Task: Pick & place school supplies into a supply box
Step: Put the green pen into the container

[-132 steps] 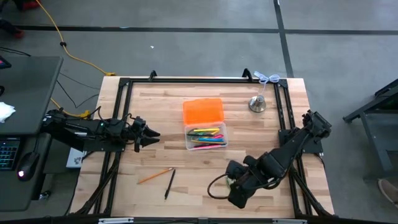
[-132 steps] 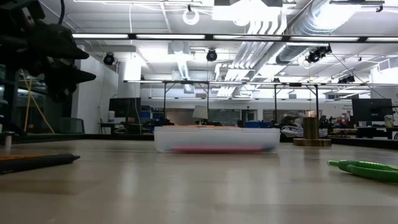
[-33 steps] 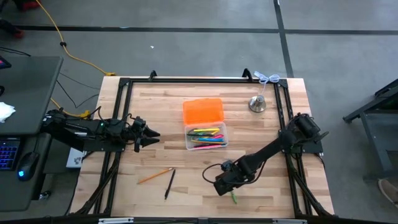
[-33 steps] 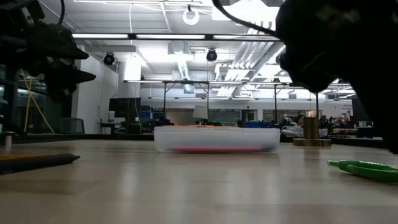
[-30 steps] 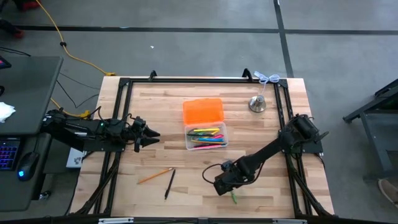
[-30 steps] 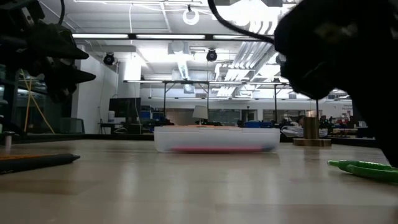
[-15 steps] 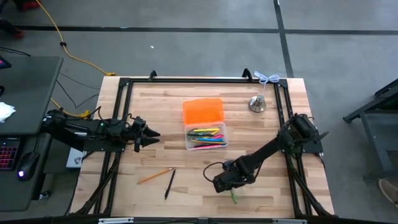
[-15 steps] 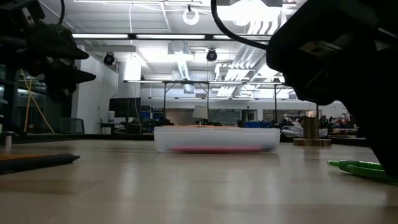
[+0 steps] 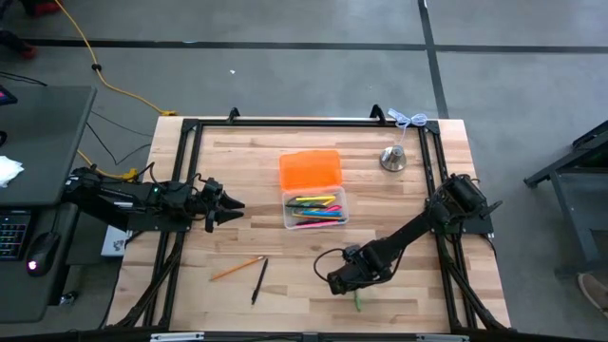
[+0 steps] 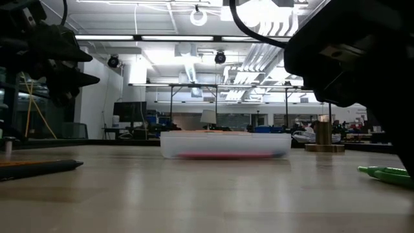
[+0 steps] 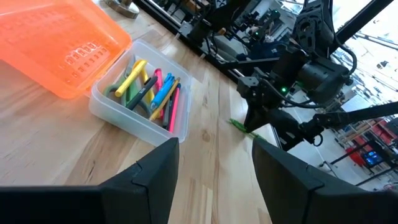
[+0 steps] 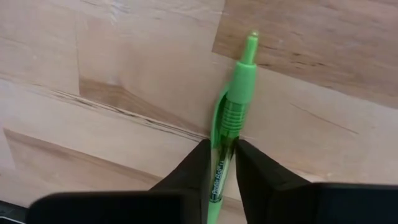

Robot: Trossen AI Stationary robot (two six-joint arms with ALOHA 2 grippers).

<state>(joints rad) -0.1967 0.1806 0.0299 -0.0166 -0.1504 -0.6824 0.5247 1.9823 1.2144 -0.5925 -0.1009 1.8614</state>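
Observation:
The supply box [image 9: 315, 210] is clear, its orange lid [image 9: 310, 170] flung open flat toward the far edge; several coloured pens lie inside [image 11: 152, 92]. A green pen [image 12: 235, 93] lies flat on the wood near the table's near edge [image 9: 358, 302], also seen in the low view [image 10: 388, 173]. My right gripper [image 9: 348, 279] stands low over it, shut on it. My left gripper [image 9: 234, 204] hovers open to the left of the box, its fingers spread [image 11: 214, 163]. My right gripper pinches the green pen's barrel at the clip part [image 12: 222, 152] between its two fingers [image 12: 198, 163], one on each side. The fingers come from above, pointing down. The pen lies on the table, its tip [image 12: 252, 38] reaching out past the fingers.
An orange pencil [image 9: 237, 269] and a black pen [image 9: 259, 280] lie near the near edge, left of centre. A silver bell [image 9: 393, 159] stands near the far right corner. Black frame rails run along the table's left, right and far sides.
My right gripper has come down to the table. The green pen's visible end has slid a little rightward along the table. The left arm has kept still.

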